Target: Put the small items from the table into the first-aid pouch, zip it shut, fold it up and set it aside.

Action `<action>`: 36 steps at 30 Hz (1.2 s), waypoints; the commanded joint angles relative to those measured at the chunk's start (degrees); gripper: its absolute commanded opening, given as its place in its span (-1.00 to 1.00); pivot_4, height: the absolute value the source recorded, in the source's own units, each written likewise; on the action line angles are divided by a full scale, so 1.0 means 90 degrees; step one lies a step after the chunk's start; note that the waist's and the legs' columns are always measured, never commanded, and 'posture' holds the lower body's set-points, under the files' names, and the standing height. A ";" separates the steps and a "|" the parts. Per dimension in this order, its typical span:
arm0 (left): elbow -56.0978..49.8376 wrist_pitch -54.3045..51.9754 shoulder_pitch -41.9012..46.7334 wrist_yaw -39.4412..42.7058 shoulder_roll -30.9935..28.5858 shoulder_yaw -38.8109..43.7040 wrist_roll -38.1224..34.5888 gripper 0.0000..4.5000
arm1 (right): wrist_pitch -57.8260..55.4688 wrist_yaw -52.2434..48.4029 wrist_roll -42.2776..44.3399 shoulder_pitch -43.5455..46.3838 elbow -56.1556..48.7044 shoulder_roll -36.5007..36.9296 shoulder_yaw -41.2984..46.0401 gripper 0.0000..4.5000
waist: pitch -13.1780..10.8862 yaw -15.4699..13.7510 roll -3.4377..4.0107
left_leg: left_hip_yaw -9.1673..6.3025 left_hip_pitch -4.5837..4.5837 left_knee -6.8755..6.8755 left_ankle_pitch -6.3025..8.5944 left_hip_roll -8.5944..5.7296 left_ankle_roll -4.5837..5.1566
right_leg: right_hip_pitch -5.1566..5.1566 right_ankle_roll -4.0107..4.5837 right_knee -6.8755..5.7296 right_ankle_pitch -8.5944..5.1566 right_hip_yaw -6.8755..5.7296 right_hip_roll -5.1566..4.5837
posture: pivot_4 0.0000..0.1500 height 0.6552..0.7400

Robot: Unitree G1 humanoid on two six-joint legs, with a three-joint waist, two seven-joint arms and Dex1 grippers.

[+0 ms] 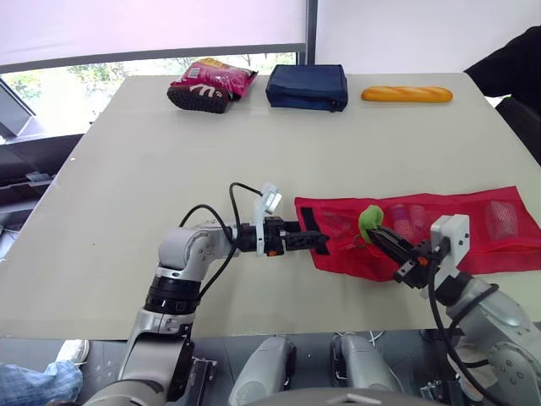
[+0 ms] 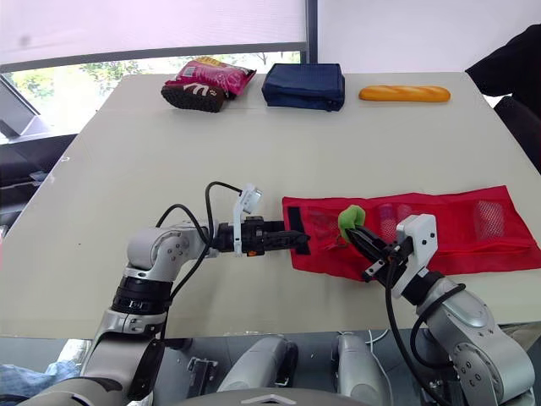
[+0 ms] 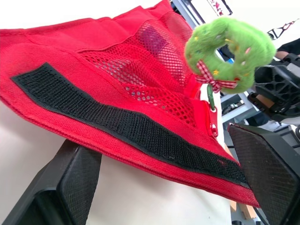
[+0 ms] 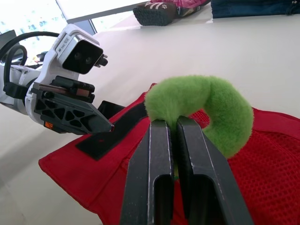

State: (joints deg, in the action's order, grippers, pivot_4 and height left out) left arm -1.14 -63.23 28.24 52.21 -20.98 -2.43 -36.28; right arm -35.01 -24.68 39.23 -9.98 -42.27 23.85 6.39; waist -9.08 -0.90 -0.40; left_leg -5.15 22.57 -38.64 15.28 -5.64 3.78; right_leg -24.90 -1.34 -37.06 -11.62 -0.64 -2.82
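- Right gripper (image 4: pixel 176 124) is clamped on the fuzzy green ring (image 4: pixel 206 103), holding it just above the mesh pockets at the left end of the red pouch (image 1: pixel 473 254).
- Left gripper (image 1: pixel 317 242) has its fingers apart around the pouch's left edge, by the black velcro strip (image 3: pixel 126 126).
- My take: pinch that edge so the pouch stays put, then draw the ring along the pouch to pull the zip shut (image 3: pixel 213 126). The ring itself stays outside, because it's the charm clipped to the zip pull.
- The pouch sits close to the tabletop (image 1: pixel 169 169) near edge, so don't drag it nearer.
- Loads of free room to the far side. The blue bag (image 1: pixel 307 87), bread loaf (image 1: pixel 407 94) and snack packet (image 1: pixel 211 83) are well apart at the far edge.
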 commanded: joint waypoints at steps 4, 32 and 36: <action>-0.0147 0.0160 0.0031 0.0040 -0.0097 0.0070 -0.0145 -0.23 | 0.0256 -0.0115 -0.0032 -0.0034 -0.0046 0.0053 0.0043 -1.00 | 0.0000 -0.0003 0.0000 | 0.0000 0.0000 0.0000 0.0000 0.0000 0.0000 | 0.0000 0.0000 0.0000 0.0000 0.0000 0.0000 | 1.00 0.99; 0.0598 0.1284 0.0099 0.0646 -0.1079 -0.0189 0.0379 -0.93 | 0.1395 -0.0506 -0.0538 -0.0950 0.1478 0.0728 0.2493 -1.00 | 0.0000 -0.0001 0.0002 | 0.0007 -0.0005 0.0010 0.0000 0.0001 -0.0001 | 0.0000 0.0001 0.0001 -0.0001 0.0005 -0.0001 | 1.00 0.99; 0.0722 0.1478 0.0128 0.0865 -0.1316 -0.0250 0.0531 -0.93 | 0.1696 -0.0257 -0.1062 -0.0776 0.2336 0.0877 0.2871 -1.00 | -0.0001 0.0002 0.0003 | 0.0007 -0.0006 0.0011 -0.0001 0.0001 -0.0001 | 0.0000 0.0002 0.0001 -0.0001 0.0006 -0.0001 | 1.00 0.99</action>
State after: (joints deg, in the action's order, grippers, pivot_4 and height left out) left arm 5.34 -51.50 28.56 58.99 -31.04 -5.36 -32.41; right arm -21.91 -28.84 31.71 -17.39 -23.41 30.58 28.07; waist -9.09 -0.88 -0.37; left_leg -5.07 22.52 -38.54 15.27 -5.63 3.77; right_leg -24.90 -1.32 -37.05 -11.63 -0.58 -2.83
